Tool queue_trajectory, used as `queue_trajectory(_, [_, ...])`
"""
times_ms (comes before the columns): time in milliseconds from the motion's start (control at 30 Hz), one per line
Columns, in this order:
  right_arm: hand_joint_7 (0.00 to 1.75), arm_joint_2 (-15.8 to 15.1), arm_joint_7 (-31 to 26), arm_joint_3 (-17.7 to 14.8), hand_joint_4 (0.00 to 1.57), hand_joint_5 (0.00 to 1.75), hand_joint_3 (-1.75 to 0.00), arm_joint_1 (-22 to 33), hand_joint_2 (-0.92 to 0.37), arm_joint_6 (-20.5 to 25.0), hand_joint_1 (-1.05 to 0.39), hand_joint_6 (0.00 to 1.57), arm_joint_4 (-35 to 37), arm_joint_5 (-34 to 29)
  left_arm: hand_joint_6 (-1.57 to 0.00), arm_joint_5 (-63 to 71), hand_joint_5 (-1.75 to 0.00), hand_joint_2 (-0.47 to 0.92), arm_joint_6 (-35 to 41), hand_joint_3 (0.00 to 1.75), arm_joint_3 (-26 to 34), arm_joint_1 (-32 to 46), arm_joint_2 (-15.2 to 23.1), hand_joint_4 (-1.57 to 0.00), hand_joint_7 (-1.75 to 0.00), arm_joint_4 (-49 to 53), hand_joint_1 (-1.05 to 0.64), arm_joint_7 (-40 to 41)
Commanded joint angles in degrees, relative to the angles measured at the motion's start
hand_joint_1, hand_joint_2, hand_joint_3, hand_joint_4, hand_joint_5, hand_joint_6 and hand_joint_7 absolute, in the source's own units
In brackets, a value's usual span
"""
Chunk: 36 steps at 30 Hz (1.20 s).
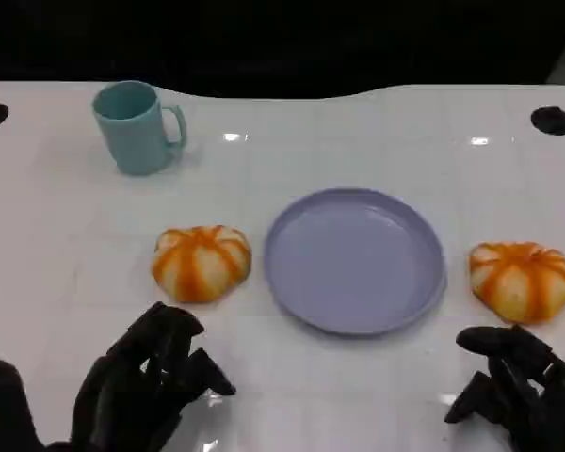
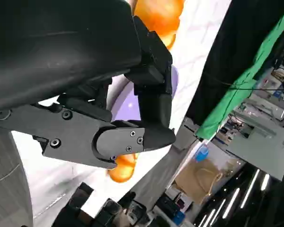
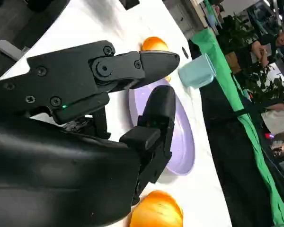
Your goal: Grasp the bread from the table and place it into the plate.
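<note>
Two round orange-and-white striped breads lie on the white table, one [image 1: 201, 263] left of the lavender plate [image 1: 355, 259] and one [image 1: 522, 279] right of it. The plate holds nothing. My left hand [image 1: 149, 381] hovers at the table's near edge, just in front of the left bread, fingers apart and holding nothing. My right hand [image 1: 513, 386] sits below the right bread, also holding nothing. The left wrist view shows my hand [image 2: 132, 118] with bread [image 2: 156, 16] and plate [image 2: 128, 101] beyond. In the right wrist view my hand [image 3: 137, 99] lies over the plate [image 3: 182, 142], with a bread [image 3: 156, 213] close by.
A teal mug [image 1: 136, 126] stands at the back left, well away from the plate. Two dark holes [image 1: 552, 120] mark the table's far corners. Past the table's edge, the right wrist view shows green cloth [image 3: 241, 104] and a person [image 3: 262, 45].
</note>
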Motion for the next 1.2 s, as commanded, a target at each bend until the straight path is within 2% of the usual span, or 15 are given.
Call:
queue_trajectory(33, [0.99,-0.3,0.0,-0.5,0.69,1.45,-0.19,0.5,-0.92,-0.5,-0.74,0.75,-0.3,0.3,-0.51,-0.3,-1.75,0.92,0.2,0.45,0.5,0.4,0.5,-0.65,-1.58,-0.4,-0.51,0.4])
queue_trajectory(633, [0.98,-0.4,0.3,-0.3,0.69,1.46,-0.19,0.7,-0.92,0.2,-0.75,0.75,-0.9,0.6,-0.47,-1.2,-1.75,0.92,2.7,0.42,0.6,0.7,0.5,-0.62,-1.57,-2.3,-0.50,1.7])
queue_trajectory(700, [0.98,-0.4,0.5,-0.4,0.69,1.46,-0.19,0.7,-0.92,-0.2,-0.74,0.75,-0.7,0.5,-0.46,0.7,-1.75,0.92,-0.9,0.42,0.0,0.3,1.1,-0.61,-1.57,-1.0,-0.51,-0.2])
queue_trajectory(800, [0.98,-0.4,0.5,-0.5,0.68,1.46,-0.19,0.5,-0.92,-0.2,-0.74,0.74,-0.4,0.5,-0.49,6.1,-1.75,0.92,-10.6,0.38,-1.6,-1.0,2.3,-0.58,-1.48,2.2,-0.54,-2.9])
queue_trajectory(867, [0.98,-0.3,-0.4,-0.4,0.69,1.46,-0.19,0.6,-0.92,0.4,-0.74,0.75,-1.2,0.3,-0.51,11.0,-1.71,0.92,-19.2,0.42,-2.7,-2.5,3.4,-0.55,-1.32,5.1,-0.55,-4.1])
queue_trajectory(967, [0.99,-0.4,-0.6,-0.2,0.69,1.46,-0.20,0.7,-0.92,0.3,-0.74,0.75,-1.4,0.0,-0.55,18.3,-1.43,0.92,-26.8,0.36,-4.4,-3.3,4.8,-0.52,-0.86,6.1,-0.53,-2.0])
queue_trajectory(1033, [0.99,-0.4,-0.7,-0.2,0.69,1.46,-0.20,0.6,-0.92,0.4,-0.74,0.74,-1.5,0.0,-0.57,24.0,-1.37,0.92,-29.8,0.35,-5.3,-3.6,6.0,-0.52,-0.76,5.4,-0.53,1.0])
queue_trajectory(1067, [0.99,-0.3,-0.6,-0.1,0.68,1.46,-0.20,0.6,-0.92,0.2,-0.74,0.74,-1.3,0.0,-0.54,29.0,-1.12,0.92,-31.4,0.26,-6.0,-3.8,7.0,-0.48,-0.49,4.3,-0.49,3.6])
queue_trajectory(1133, [0.99,-0.4,-0.5,-0.1,0.67,1.47,-0.20,0.5,-0.92,0.0,-0.73,0.73,-1.1,0.1,-0.55,36.1,-0.90,0.92,-34.8,0.17,-7.0,-4.4,8.6,-0.41,-0.22,3.9,-0.48,7.7])
queue_trajectory(1200, [1.00,-0.4,-0.4,-0.1,0.67,1.47,-0.20,0.5,-0.92,-0.1,-0.73,0.73,-1.0,0.1,-0.54,37.8,-0.84,0.92,-36.1,0.15,-7.4,-4.7,9.0,-0.39,-0.16,4.4,-0.48,9.3])
